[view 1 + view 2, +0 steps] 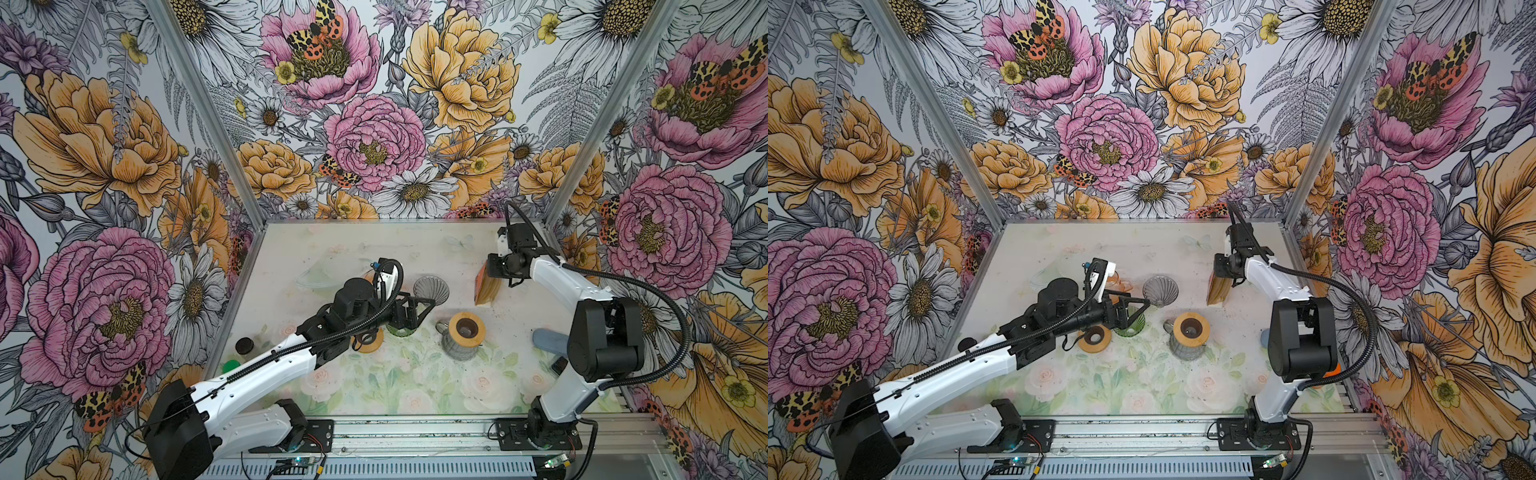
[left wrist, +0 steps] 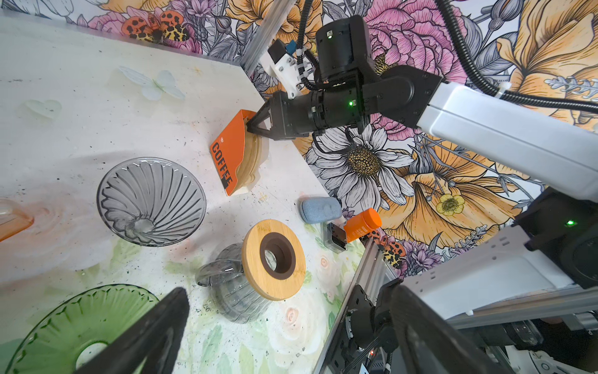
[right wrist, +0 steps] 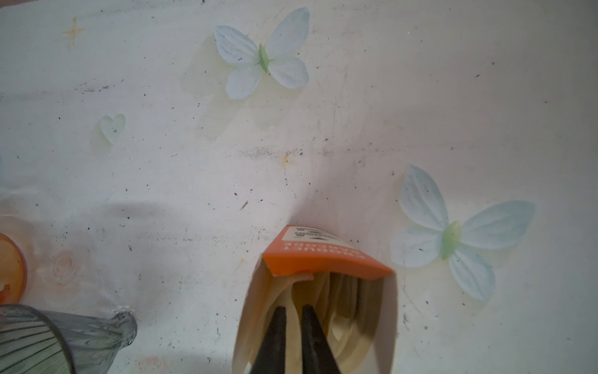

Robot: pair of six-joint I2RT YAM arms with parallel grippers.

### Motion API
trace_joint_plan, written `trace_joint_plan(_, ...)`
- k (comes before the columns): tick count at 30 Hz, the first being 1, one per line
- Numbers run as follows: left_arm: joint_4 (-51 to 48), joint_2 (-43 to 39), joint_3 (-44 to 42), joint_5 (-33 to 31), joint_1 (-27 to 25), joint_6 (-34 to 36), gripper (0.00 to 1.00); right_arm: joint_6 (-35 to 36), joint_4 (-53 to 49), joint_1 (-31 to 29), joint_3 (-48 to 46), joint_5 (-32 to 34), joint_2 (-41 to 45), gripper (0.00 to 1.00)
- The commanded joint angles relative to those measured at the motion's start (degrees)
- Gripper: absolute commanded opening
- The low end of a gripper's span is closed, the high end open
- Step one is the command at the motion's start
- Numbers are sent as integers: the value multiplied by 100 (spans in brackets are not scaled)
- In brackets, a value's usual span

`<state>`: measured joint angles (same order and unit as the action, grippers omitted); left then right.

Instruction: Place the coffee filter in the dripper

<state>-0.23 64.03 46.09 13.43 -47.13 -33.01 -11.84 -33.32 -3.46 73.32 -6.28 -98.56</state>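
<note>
We count three glass drippers, two wooden rings, one carafe and one filter box on the tabletop (image 1: 374, 390). Farthest left of the drippers is the orange one (image 2: 13, 220). Next comes the left gripper (image 1: 422, 313), its fingers spread wide and empty, hovering above the green dripper (image 2: 64, 320). A loose wooden ring (image 1: 1105, 341) lies just left of that green one. Farther back, near the middle, the smoky grey dripper (image 1: 431, 289) stands upright and empty. Nearer us sits the glass carafe (image 2: 233, 298), with the second wooden ring (image 2: 255, 259) on top as a lid. To the right, the orange box (image 2: 229, 152) reads "COFFEE" on its side; the small print on its flap is too blurred for us to read. The right gripper (image 3: 294, 312) reaches into its open top, fingers narrow and pinching one coffee filter (image 3: 291, 298) still inside the stack. At the right edge lie one blue-grey block (image 2: 320, 209) and one orange canister (image 2: 362, 224), its print illegible.
</note>
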Motion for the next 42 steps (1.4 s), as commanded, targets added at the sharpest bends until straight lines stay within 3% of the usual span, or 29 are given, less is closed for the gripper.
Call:
trace_joint_plan(1, -86, -20, 181, -141, -35, 93, 99, 102, 177, -40, 213, -68, -110, 13)
trace_joint_plan(14, -526, -19, 433, -187, -19, 318, 99, 32, 245, -67, 235, -133, -223, 11)
trace_joint_plan(21, -434, -35, 403, -204, -33, 265, 99, -3, 277, -87, 226, -62, -158, 3)
trace_joint_plan(42, -281, 41, 389, -176, -77, 258, 99, -219, 156, -103, -377, 162, 1058, 1)
